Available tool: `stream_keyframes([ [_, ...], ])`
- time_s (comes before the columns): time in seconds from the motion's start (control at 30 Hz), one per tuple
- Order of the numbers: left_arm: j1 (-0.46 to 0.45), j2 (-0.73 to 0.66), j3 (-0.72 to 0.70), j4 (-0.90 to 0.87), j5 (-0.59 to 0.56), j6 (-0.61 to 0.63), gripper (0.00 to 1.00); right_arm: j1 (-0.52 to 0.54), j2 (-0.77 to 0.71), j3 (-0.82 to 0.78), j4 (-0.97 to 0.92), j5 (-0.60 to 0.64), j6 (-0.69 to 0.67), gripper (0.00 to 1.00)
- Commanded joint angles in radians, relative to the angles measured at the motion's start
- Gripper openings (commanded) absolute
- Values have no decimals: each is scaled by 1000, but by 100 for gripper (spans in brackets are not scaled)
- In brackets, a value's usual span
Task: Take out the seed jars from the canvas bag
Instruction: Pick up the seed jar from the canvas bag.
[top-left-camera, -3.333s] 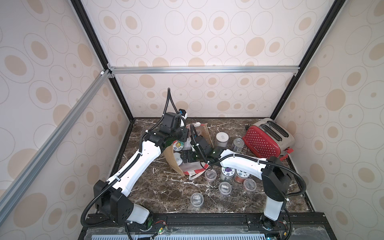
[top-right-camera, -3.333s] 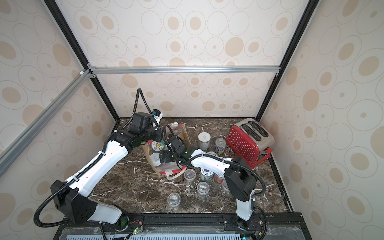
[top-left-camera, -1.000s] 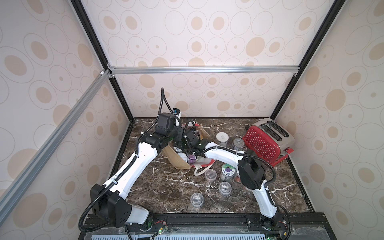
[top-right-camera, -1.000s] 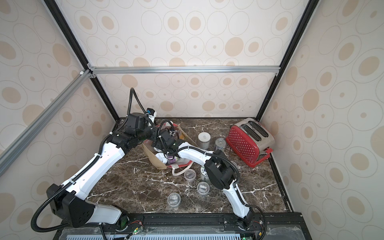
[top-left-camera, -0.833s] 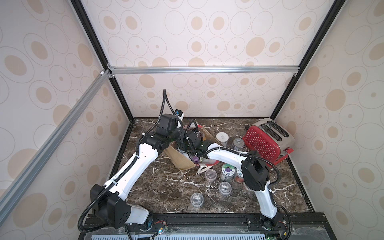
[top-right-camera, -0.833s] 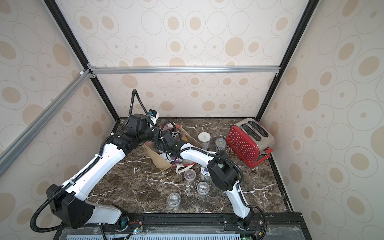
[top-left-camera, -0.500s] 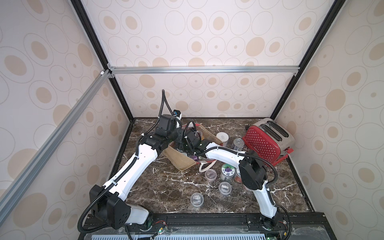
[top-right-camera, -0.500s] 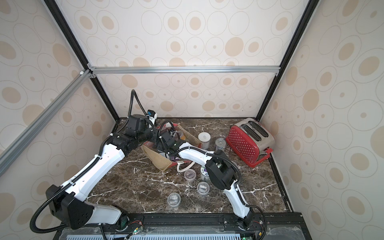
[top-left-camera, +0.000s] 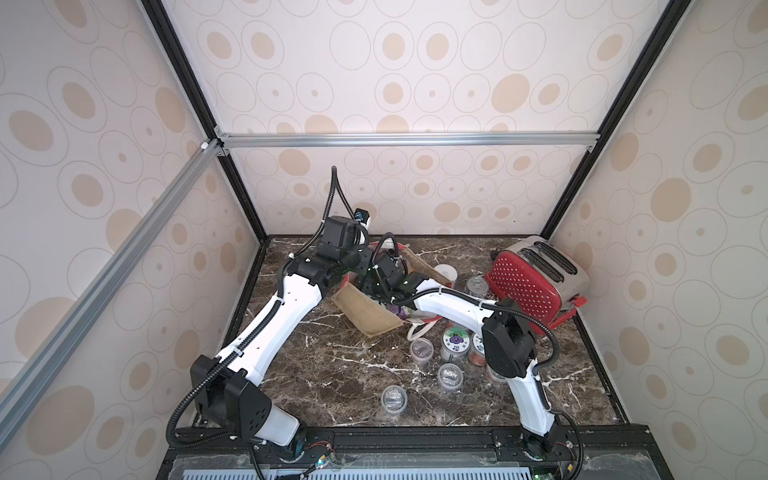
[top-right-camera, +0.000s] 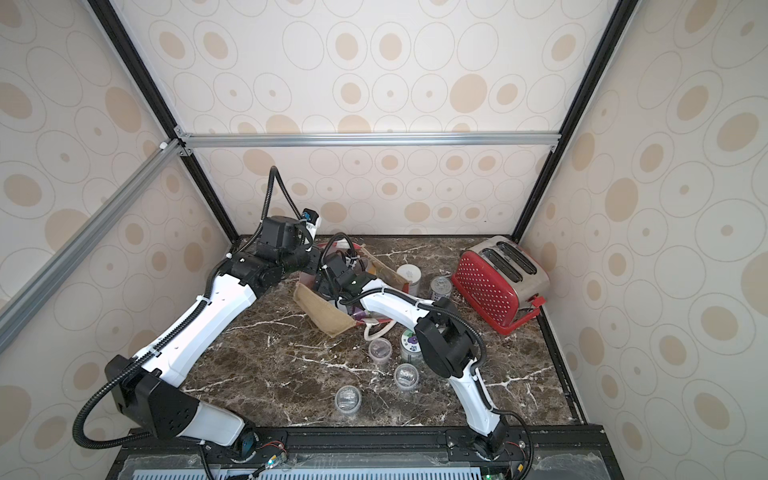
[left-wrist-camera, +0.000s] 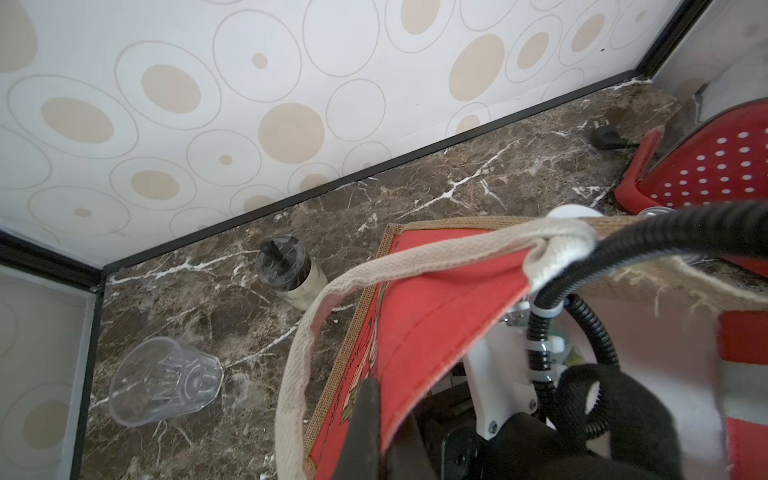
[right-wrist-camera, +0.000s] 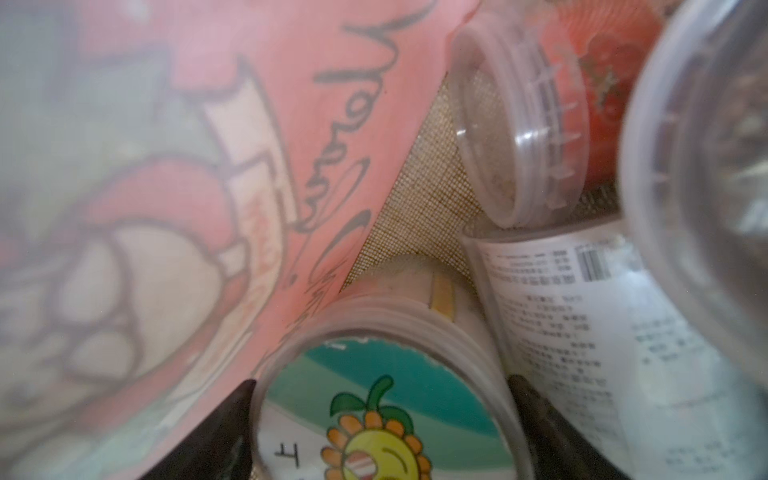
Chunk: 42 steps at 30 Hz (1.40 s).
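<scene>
The canvas bag (top-left-camera: 365, 311) (top-right-camera: 328, 311) lies tipped on the marble, its mouth toward the right arm. My left gripper (left-wrist-camera: 374, 399) is shut on the bag's red side panel (left-wrist-camera: 436, 316) and holds it up. My right gripper (right-wrist-camera: 380, 399) is deep inside the bag, its fingers (right-wrist-camera: 232, 419) pressed to both sides of a seed jar with a sunflower sticker lid (right-wrist-camera: 374, 415). Beside it lie a clear-lidded cup (right-wrist-camera: 519, 137) and a label-wrapped jar (right-wrist-camera: 582, 332). In both top views the bag hides the right fingertips. Several seed jars (top-left-camera: 450, 376) (top-right-camera: 348, 400) stand on the table in front.
A red toaster (top-left-camera: 536, 278) (top-right-camera: 496, 274) stands at the back right, with a white-lidded jar (top-left-camera: 444, 272) near it. Behind the bag, by the back wall, are a black-topped shaker (left-wrist-camera: 286, 270) and a clear glass standing upright.
The right arm has moved further within the bag, and its fingers have narrowed onto the sunflower-lid jar. The left gripper keeps its hold while the bag shifts slightly.
</scene>
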Motion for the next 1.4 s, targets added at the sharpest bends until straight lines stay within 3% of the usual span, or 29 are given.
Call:
stream_keyframes([
  [0.0, -33, -8, 69, 147, 22, 68, 0, 33, -82, -15, -54, 106, -11, 71],
  [0.4, -34, -129, -91, 193, 31, 47, 0, 7, -233, -106, 2, 124, 21, 69],
  [0.77, -31, -128, -66, 154, -60, 65, 0, 0, -372, -221, 53, 102, 45, 68],
  [1.13, -15, -108, -57, 161, -68, 64, 0, -1, -557, -329, 68, 14, -68, 68],
  [1.37, 14, -83, -64, 177, -59, 47, 0, 5, -654, -338, 10, -163, -191, 68],
])
